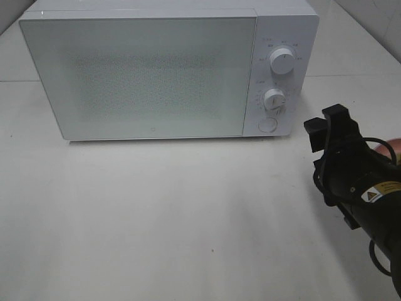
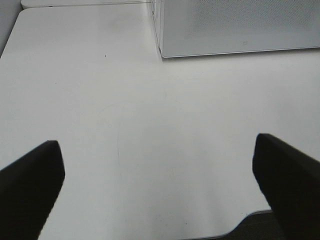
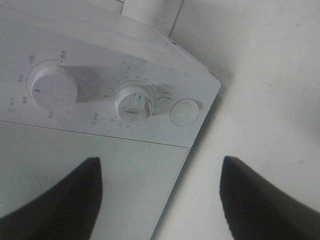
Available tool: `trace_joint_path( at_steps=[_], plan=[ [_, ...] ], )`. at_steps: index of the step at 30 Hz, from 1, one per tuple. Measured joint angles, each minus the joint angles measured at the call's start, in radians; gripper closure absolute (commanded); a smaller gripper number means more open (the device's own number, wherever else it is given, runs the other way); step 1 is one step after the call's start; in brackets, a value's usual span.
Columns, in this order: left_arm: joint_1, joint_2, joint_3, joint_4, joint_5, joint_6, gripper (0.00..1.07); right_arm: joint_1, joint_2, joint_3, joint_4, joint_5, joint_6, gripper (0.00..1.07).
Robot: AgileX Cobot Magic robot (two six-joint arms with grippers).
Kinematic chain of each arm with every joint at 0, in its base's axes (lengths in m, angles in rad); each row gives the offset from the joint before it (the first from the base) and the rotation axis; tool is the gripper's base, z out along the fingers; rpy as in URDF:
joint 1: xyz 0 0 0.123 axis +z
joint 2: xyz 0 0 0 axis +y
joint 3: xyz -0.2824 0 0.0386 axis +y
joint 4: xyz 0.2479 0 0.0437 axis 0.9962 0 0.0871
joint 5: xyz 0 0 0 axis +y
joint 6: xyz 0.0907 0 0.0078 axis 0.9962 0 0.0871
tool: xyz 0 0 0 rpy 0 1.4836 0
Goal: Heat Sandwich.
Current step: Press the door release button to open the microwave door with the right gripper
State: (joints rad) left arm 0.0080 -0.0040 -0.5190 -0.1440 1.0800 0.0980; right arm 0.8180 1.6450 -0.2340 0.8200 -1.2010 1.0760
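Observation:
The sandwich is out of view. A white microwave (image 1: pixel 150 75) stands at the back of the table with its door shut. On its right panel are an upper knob (image 1: pixel 283 61), a lower knob (image 1: pixel 274 98) and a round button (image 1: pixel 267 124). My right gripper (image 1: pixel 326 123) hovers just right of that panel. It is open with nothing between its fingers (image 3: pixel 75 195), and it faces the lower knob (image 3: pixel 134 102) and the button (image 3: pixel 185 111). My left gripper (image 2: pixel 155 142) does not show in the exterior high view. It is wide open over bare table in front of the microwave (image 2: pixel 235 25).
The white tabletop (image 1: pixel 175 213) stretches in front of the microwave, and its near edge (image 2: pixel 225 235) shows in the left wrist view. A sliver of something pink (image 1: pixel 390 148) peeks from behind the right arm at the right edge; I cannot tell what it is.

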Motion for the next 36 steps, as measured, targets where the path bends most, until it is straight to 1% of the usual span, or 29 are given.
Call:
trace_joint_path(
  at_steps=[2, 3, 7, 8, 9, 10, 11, 12, 13, 18, 28, 31, 33, 34, 36],
  plan=[
    [0.000, 0.000, 0.000, 0.000, 0.000, 0.000, 0.09, 0.000, 0.000, 0.000, 0.000, 0.001, 0.059, 0.51],
    [0.000, 0.000, 0.000, 0.000, 0.000, 0.000, 0.09, 0.000, 0.000, 0.000, 0.000, 0.001, 0.059, 0.51],
    [0.000, 0.000, 0.000, 0.000, 0.000, 0.000, 0.09, 0.000, 0.000, 0.000, 0.000, 0.001, 0.166, 0.72],
    [0.000, 0.000, 0.000, 0.000, 0.000, 0.000, 0.09, 0.000, 0.000, 0.000, 0.000, 0.001, 0.166, 0.72],
    [0.000, 0.000, 0.000, 0.000, 0.000, 0.000, 0.09, 0.000, 0.000, 0.000, 0.000, 0.001, 0.189, 0.83],
    [0.000, 0.000, 0.000, 0.000, 0.000, 0.000, 0.09, 0.000, 0.000, 0.000, 0.000, 0.002, 0.193, 0.89],
    [0.000, 0.000, 0.000, 0.000, 0.000, 0.000, 0.09, 0.000, 0.000, 0.000, 0.000, 0.002, 0.193, 0.89],
    [0.000, 0.000, 0.000, 0.000, 0.000, 0.000, 0.09, 0.000, 0.000, 0.000, 0.000, 0.004, 0.195, 0.94],
    [0.000, 0.000, 0.000, 0.000, 0.000, 0.000, 0.09, 0.000, 0.000, 0.000, 0.000, 0.020, 0.205, 1.07],
    [0.000, 0.000, 0.000, 0.000, 0.000, 0.000, 0.09, 0.000, 0.000, 0.000, -0.001, 0.058, 0.208, 1.07],
    [0.000, 0.000, 0.000, 0.000, 0.000, 0.000, 0.09, -0.001, 0.009, -0.006, -0.001, 0.064, 0.208, 1.07],
    [0.000, 0.000, 0.000, 0.000, 0.000, 0.000, 0.09, -0.025, 0.036, -0.027, -0.021, 0.079, 0.208, 1.07],
    [0.000, 0.000, 0.000, 0.000, 0.000, 0.000, 0.09, -0.054, 0.063, -0.046, -0.059, 0.092, 0.217, 1.07],
    [0.000, 0.000, 0.000, 0.000, 0.000, 0.000, 0.09, -0.080, 0.086, -0.066, -0.100, 0.102, 0.235, 1.07],
    [0.000, 0.000, 0.000, 0.000, 0.000, 0.000, 0.09, -0.093, 0.094, -0.075, -0.117, 0.103, 0.242, 1.07]
  ],
)
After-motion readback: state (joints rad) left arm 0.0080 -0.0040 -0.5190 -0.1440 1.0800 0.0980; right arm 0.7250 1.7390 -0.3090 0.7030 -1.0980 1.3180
